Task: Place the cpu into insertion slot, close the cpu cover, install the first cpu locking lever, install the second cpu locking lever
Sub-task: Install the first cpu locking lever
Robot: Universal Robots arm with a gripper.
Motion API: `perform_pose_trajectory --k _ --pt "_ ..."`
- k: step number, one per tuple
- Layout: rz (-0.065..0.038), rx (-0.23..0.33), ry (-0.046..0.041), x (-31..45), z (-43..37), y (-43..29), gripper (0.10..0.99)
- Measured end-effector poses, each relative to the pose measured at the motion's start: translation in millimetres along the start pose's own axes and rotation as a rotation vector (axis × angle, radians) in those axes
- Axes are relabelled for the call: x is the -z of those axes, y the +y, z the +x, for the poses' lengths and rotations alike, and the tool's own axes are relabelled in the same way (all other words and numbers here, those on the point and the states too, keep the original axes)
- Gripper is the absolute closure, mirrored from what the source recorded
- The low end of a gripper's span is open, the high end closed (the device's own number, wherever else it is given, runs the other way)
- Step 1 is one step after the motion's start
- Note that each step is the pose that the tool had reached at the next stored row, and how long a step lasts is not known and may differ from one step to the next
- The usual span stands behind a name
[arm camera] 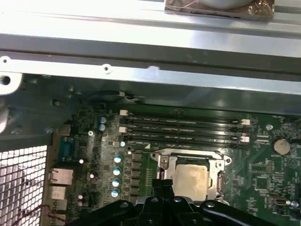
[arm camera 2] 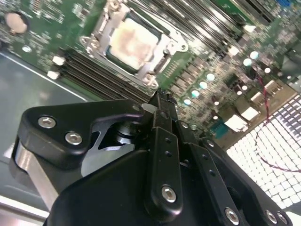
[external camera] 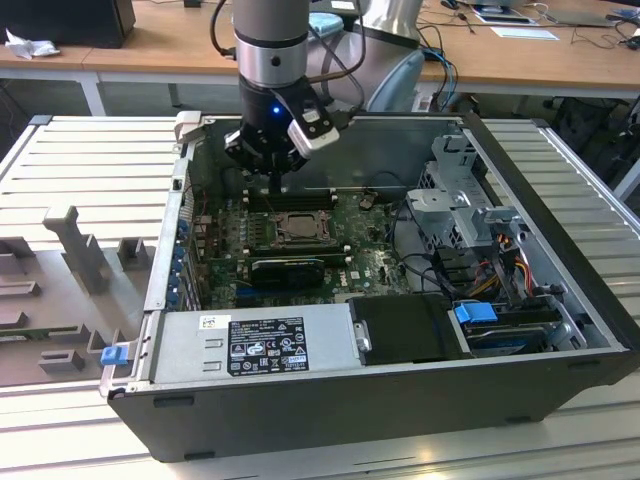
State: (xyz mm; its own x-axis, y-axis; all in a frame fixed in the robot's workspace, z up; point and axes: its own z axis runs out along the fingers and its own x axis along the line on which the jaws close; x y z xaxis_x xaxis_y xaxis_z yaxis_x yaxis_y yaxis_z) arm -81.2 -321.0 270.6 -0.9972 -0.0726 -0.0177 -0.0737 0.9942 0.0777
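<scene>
Small flat square cpu [arm camera 2: 134, 40], pale silver-beige with blotchy face, seated in dark-framed square insertion slot [arm camera 2: 112, 55] at centre of exterior view, silver-grey cpu cover [arm camera 2: 104, 26] framing it. Black gripper [external camera: 277, 188] just up-frame, jaws together, empty.

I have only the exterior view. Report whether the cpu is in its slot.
Observer: In the first wrist view the cpu lies flat in the insertion slot, pale face up.
Operator: Now check the cpu cover.
Observer: In the second wrist view the cpu cover lies down around the cpu, its window framing the pale face.
Operator: Give me the tool's state.
Observer: In the second wrist view the tool is shut with nothing between its tips, which sit close by a corner of the cpu cover.
</scene>
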Motion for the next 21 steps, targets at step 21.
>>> perform_pose_trajectory --k 21 --pt "-0.002 0.000 0.0003 -15.4 34.3 18.2 0.980"
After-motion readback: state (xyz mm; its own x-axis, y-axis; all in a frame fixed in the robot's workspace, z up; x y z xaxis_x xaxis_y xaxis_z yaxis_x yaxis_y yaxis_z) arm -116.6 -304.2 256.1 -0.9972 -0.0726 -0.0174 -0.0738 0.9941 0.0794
